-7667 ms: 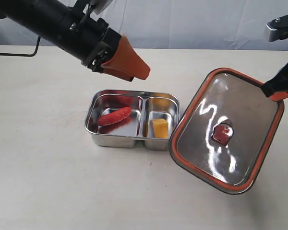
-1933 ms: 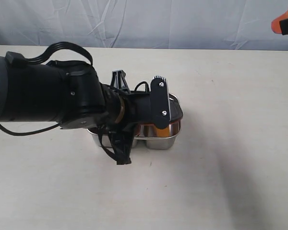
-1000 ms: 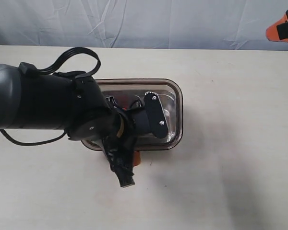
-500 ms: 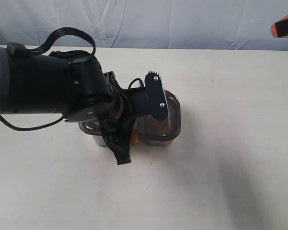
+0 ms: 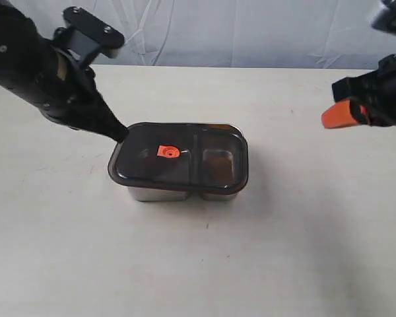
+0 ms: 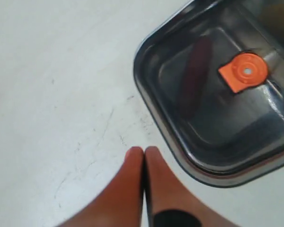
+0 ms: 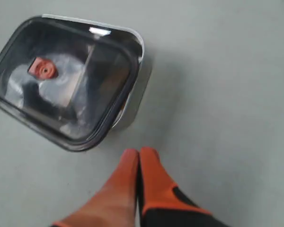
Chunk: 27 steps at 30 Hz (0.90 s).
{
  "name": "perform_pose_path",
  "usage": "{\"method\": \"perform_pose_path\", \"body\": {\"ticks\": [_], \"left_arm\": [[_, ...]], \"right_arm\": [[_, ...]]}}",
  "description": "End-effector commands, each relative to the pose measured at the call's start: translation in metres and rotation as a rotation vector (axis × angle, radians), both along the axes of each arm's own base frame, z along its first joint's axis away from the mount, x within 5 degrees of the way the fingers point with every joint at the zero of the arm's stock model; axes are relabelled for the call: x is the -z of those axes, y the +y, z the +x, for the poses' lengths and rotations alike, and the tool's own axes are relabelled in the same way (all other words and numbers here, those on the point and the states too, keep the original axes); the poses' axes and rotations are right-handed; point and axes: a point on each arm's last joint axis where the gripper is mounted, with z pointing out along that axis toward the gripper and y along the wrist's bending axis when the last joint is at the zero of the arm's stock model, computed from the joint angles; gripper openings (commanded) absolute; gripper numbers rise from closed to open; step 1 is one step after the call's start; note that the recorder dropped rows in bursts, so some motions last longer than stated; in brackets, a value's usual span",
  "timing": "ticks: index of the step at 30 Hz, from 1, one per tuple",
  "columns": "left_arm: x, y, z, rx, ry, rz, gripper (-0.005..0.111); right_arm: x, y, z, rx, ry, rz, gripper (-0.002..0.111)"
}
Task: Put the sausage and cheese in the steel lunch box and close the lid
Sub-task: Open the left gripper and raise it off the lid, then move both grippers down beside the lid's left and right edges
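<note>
The steel lunch box (image 5: 160,194) stands mid-table with the dark translucent lid (image 5: 204,148) lying on top, orange valve (image 5: 167,151) up. Through the lid (image 6: 213,118) the sausage (image 6: 194,78) shows as a dim dark-red shape in the larger compartment. I cannot make out the cheese under the dark lid. My left gripper (image 5: 119,134) is shut and empty, its tip just off the lid's far-left corner; its fingers (image 6: 132,175) are pressed together beside the box. My right gripper (image 5: 340,115) hangs shut and empty well to the right of the box (image 7: 132,97); nothing is between its fingers (image 7: 154,182).
Bare cream table (image 5: 284,251) surrounds the box. A pale wrinkled backdrop (image 5: 251,30) runs along the far edge.
The left arm, which covered the box and lid, has pulled back to the left and shut its jaws. The right gripper has come in from the far right corner and shut.
</note>
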Motion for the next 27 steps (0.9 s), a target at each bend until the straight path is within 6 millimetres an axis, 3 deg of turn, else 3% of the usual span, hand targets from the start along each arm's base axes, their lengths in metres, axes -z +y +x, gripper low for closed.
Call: {"method": "perform_pose_path", "body": {"ticks": [1,5,16,20,27], "left_arm": [[0.000,0.036,0.019,-0.127,0.033,-0.139,0.000],[0.018,0.056,0.025,-0.144,0.191,-0.165,0.000],[0.068,0.046,0.035,-0.075,0.430,-0.220,0.000],[0.077,0.044,0.036,-0.088,0.464,-0.234,0.000],[0.075,0.037,0.037,-0.057,0.465,-0.310,0.000]], "right_arm": [[0.025,0.025,-0.011,-0.143,0.148,-0.007,-0.001],[0.047,0.050,-0.012,-0.217,0.207,-0.029,-0.001],[0.096,0.077,-0.005,-0.243,0.357,-0.051,-0.001],[0.101,0.078,-0.004,-0.231,0.386,-0.035,-0.001],[0.101,0.081,-0.001,-0.191,0.383,0.000,-0.001]]}}
